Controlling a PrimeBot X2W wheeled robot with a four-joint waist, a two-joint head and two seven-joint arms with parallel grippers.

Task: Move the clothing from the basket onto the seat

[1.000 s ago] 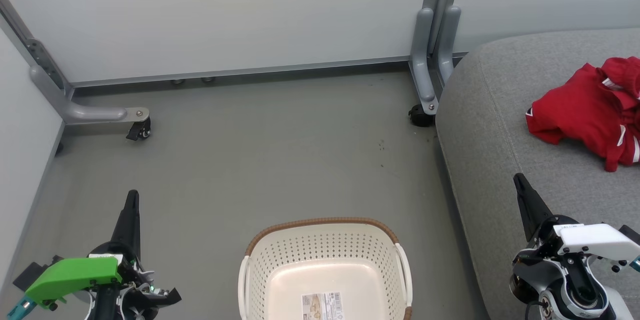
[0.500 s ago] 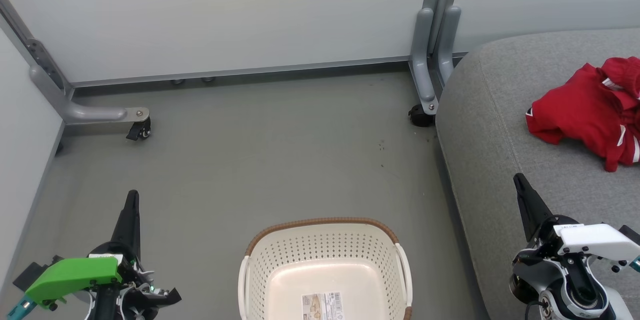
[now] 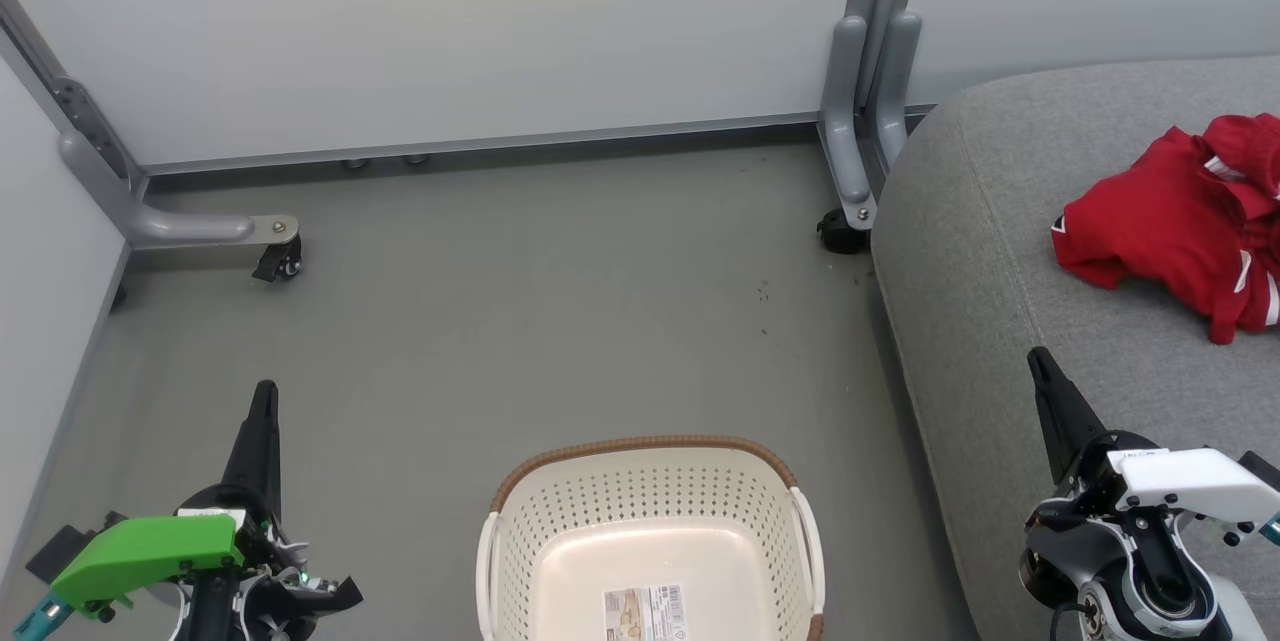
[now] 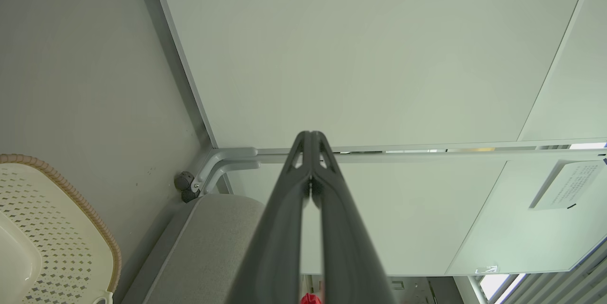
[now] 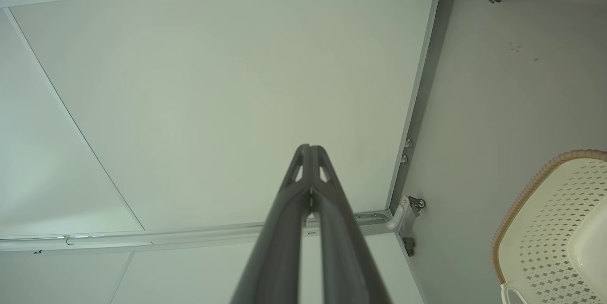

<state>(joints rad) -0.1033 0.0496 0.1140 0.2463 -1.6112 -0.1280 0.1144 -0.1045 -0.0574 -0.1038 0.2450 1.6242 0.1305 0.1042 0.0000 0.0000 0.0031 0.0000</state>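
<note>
The red clothing (image 3: 1185,221) with white stripes lies crumpled on the grey seat (image 3: 1000,251) at the right. The cream basket (image 3: 650,481) with a brown rim stands on the floor at the bottom centre; its inside holds just a paper label (image 3: 645,613). My left gripper (image 3: 265,391) is shut with nothing in it, low at the left over the floor. My right gripper (image 3: 1037,356) is shut and holds nothing, over the seat's front edge. The basket (image 4: 57,228) and seat (image 4: 218,242) also show in the left wrist view, and the basket (image 5: 555,218) in the right wrist view.
Pale partition panels (image 3: 450,31) on grey castor feet (image 3: 270,241) close off the back and left. Another castor foot (image 3: 845,221) stands by the seat's corner. Grey floor (image 3: 520,321) stretches between the panels and the basket.
</note>
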